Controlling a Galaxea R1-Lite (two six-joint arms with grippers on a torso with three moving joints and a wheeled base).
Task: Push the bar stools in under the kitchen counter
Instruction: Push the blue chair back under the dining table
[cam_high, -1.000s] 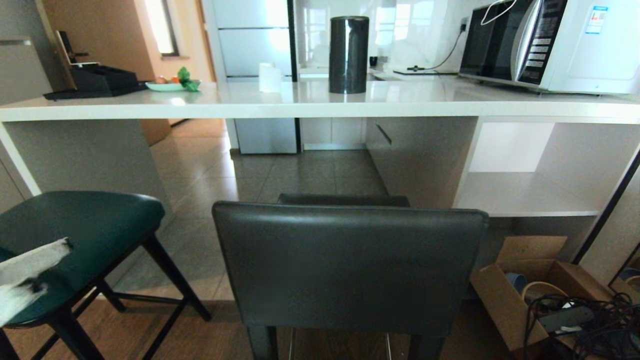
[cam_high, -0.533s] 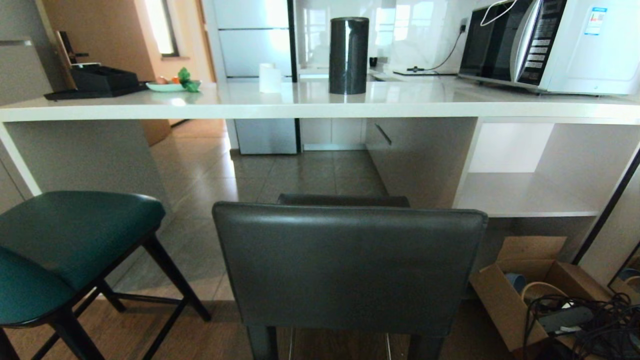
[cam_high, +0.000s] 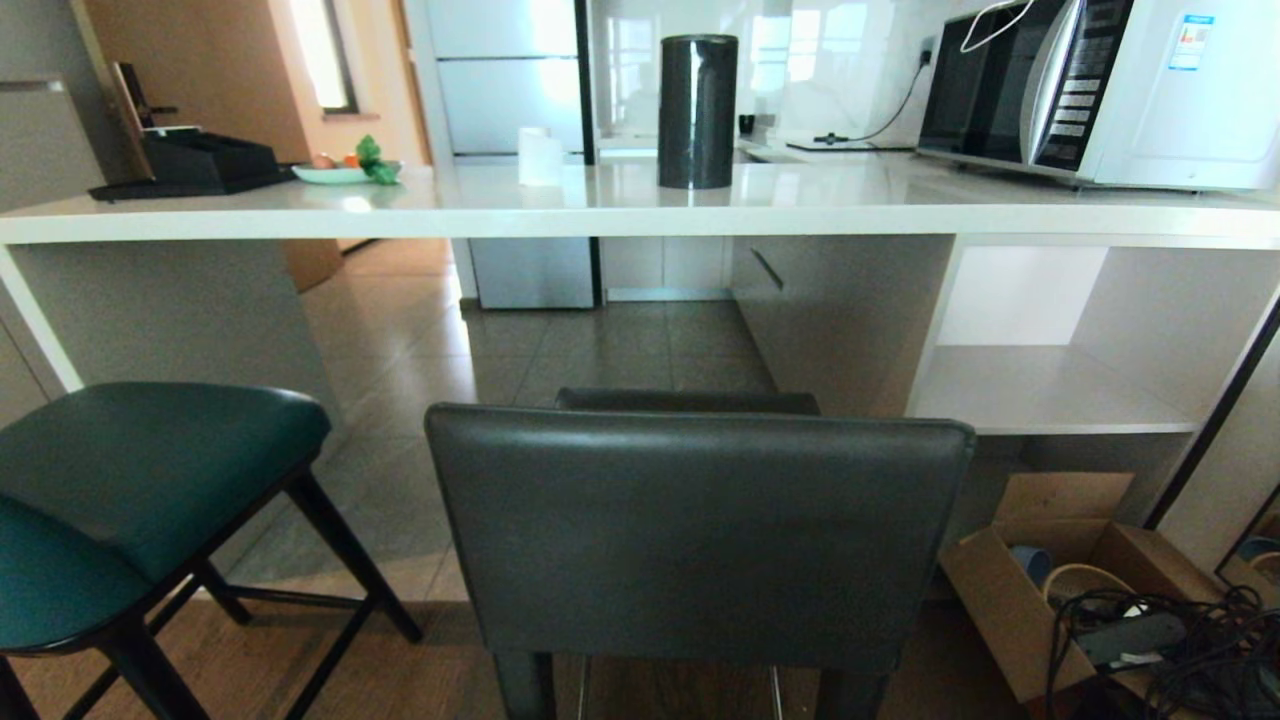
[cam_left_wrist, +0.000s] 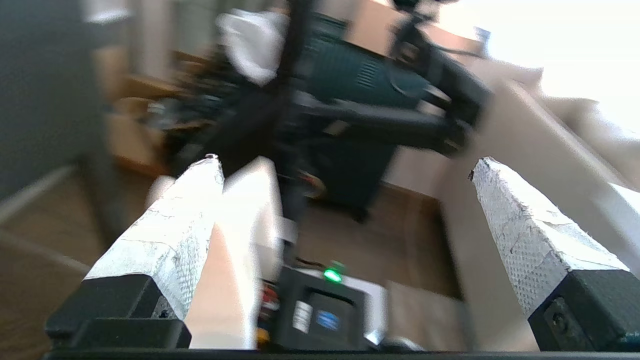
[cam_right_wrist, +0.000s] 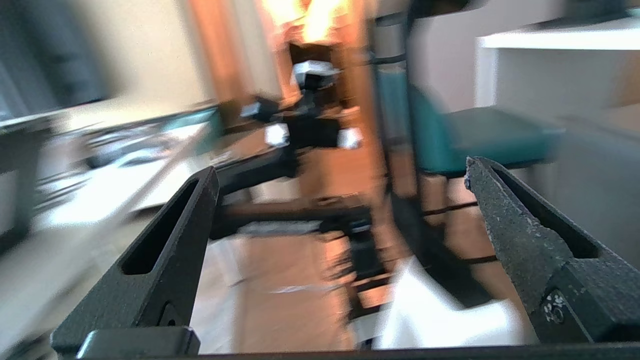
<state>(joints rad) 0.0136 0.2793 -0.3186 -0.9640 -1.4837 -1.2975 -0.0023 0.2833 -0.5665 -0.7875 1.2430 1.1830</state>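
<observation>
Neither arm shows in the head view. Left gripper (cam_left_wrist: 345, 165): white-wrapped fingers (cam_left_wrist: 175, 235) spread wide, nothing between them; its view is motion-smeared, wood floor and dark gear beyond. Right gripper (cam_right_wrist: 345, 170): black fingers (cam_right_wrist: 170, 250) also wide apart, empty; the teal seat shows past them, blurred.

Diff vs one second ago: a white fingertip was over the teal stool's seat at the left edge of the head view; now it is gone. Stools and counter unchanged, camera not shifted.

Near: grey stool (cam_high: 700, 540) dead centre, backrest toward the camera, seat's far edge short of the kitchen counter (cam_high: 600, 215), not under it. Teal stool (cam_high: 150, 480) to its left, also on the near side of the counter edge, black legs on the floor.

Right of the grey stool, on the floor: open cardboard box (cam_high: 1030, 600) holding a blue item and a tangle of cables; what else is in it I cannot tell.

Far, on the counter: black cylinder (cam_high: 697, 110), microwave (cam_high: 1090, 90), plate (cam_high: 340, 172) with something green on it, and a black tray (cam_high: 190, 165).
</observation>
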